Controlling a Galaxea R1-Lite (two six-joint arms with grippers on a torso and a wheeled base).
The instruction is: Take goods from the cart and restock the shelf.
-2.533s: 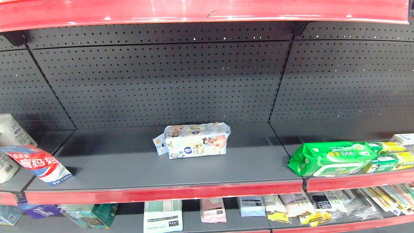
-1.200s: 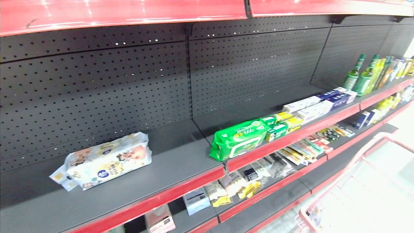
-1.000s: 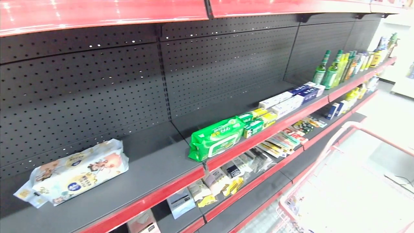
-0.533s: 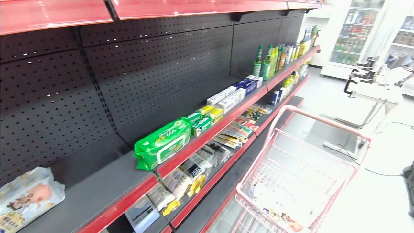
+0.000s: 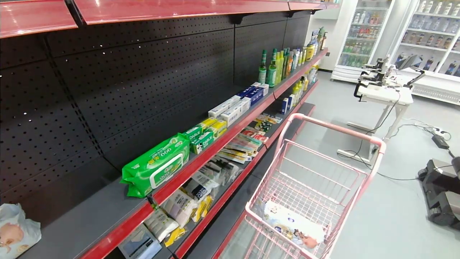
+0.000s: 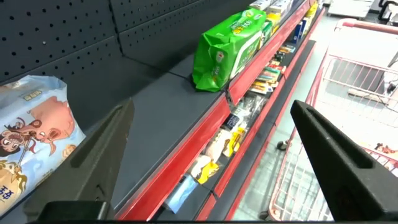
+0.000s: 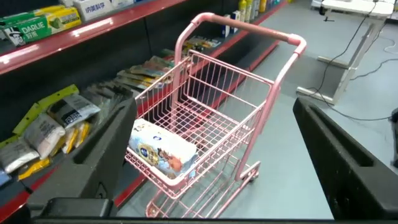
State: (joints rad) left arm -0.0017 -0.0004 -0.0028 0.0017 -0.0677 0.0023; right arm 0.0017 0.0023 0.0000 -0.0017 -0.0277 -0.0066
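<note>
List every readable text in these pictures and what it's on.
Green wipes pack: big digits upside down, not surely readable.
Green-and-yellow boxes: only a brand name in capitals.
Pack in the cart: print too small.
Packets below the wipes: too small.

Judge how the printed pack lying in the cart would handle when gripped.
The printed pack looks film-wrapped with rounded, puffy edges, so it probably gives under a grip. It lies flat in the pink cart, so rolling seems unlikely.

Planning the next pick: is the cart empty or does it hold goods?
Not empty: one printed pack lies flat in the pink cart, bare wire around it.
</note>
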